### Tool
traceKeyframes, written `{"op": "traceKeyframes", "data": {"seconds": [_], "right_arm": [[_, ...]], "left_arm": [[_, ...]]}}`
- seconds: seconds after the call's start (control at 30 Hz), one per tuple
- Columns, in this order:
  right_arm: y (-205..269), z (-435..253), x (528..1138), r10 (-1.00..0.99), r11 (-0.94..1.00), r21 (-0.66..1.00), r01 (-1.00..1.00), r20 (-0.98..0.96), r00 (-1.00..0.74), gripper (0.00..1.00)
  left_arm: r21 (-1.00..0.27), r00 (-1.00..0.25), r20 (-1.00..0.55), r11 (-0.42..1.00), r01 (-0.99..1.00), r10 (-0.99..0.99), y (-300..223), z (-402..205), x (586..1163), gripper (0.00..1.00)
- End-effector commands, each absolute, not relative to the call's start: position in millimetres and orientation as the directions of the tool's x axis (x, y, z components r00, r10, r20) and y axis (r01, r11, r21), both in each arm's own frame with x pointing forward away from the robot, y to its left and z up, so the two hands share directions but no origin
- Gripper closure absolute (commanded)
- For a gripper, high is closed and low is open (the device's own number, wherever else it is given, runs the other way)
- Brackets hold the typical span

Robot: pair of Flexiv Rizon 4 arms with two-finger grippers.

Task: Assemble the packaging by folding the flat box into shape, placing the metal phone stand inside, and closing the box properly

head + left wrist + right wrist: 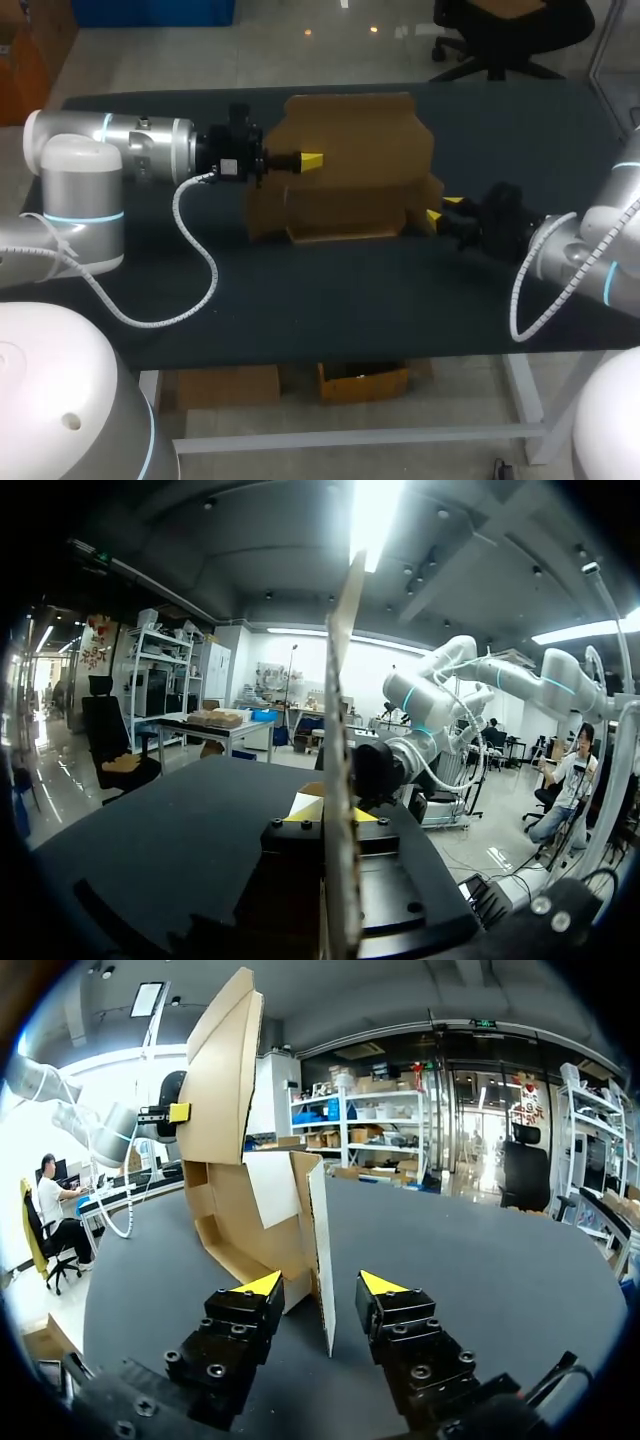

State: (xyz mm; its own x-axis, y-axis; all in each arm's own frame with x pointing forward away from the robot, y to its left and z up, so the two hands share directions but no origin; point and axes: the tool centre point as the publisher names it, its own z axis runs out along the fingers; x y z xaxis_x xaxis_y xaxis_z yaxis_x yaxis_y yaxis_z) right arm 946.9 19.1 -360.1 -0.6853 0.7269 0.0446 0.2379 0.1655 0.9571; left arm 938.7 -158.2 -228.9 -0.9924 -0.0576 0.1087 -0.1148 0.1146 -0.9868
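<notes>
**L gripper clamped on raised box panel; R gripper open around side flap**

Dark table [300, 300] carries everything. L arm [110, 150] enters from the left edge, forearm roughly level and pointing across twd the middle, wrist straight. R arm [590, 250] enters from the right, elbow bent, wrist angled down and inward twd the box's right end.

Half-folded brown cardboard box [350, 170] sits mid-table btwn the two arms. Its base is on the table and a big panel [222, 1070] is raised and tilted.

L gripper [335, 810] is closed on that panel. In its own wrist view the cardboard runs edge-on btwn the fingers, w/ a yellow tip tight on each side. The R wrist view shows one of its fingertips [180, 1112] at the panel's edge, high above the table.

R gripper [320, 1282] is low near the table at the box's right end, fingers spread. A side flap [318, 1250] stands upright in the gap w/ space on both sides, so it grips nothing.
</notes>
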Motion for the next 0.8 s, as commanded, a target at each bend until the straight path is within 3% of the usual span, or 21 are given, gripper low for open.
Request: {"op": "traceKeyframes", "data": {"seconds": [0.03, 0.2, 0.5, 0.57, 0.8], "right_arm": [[21.1, -362.6, 953.5, 0.723, 0.169, 0.954, 0.246, 0.049, -0.689, 0.58], [23.4, -363.9, 957.2, 0.723, 0.169, 0.953, 0.251, 0.053, -0.689, 0.74], [29.4, -366.7, 961.8, 0.723, 0.158, 0.954, 0.254, 0.064, -0.688, 0.89], [30.8, -367.1, 961.5, 0.723, 0.155, 0.955, 0.255, 0.066, -0.688, 0.96], [36.1, -370.0, 959.3, 0.726, 0.147, 0.955, 0.259, 0.074, -0.683, 1.0]], "left_arm": [[-0.987, -0.992, 0.109, 0.116, -0.115, -0.057, -156.5, -232.3, 938.6, 1.0], [-0.987, -0.992, 0.109, 0.116, -0.115, -0.057, -156.5, -232.3, 938.6, 1.0], [-0.987, -0.992, 0.109, 0.116, -0.115, -0.057, -156.5, -232.3, 938.6, 1.0], [-0.987, -0.992, 0.109, 0.116, -0.115, -0.057, -156.5, -232.3, 938.6, 1.0], [-0.987, -0.992, 0.109, 0.116, -0.115, -0.057, -156.5, -232.3, 938.6, 1.0]]}}
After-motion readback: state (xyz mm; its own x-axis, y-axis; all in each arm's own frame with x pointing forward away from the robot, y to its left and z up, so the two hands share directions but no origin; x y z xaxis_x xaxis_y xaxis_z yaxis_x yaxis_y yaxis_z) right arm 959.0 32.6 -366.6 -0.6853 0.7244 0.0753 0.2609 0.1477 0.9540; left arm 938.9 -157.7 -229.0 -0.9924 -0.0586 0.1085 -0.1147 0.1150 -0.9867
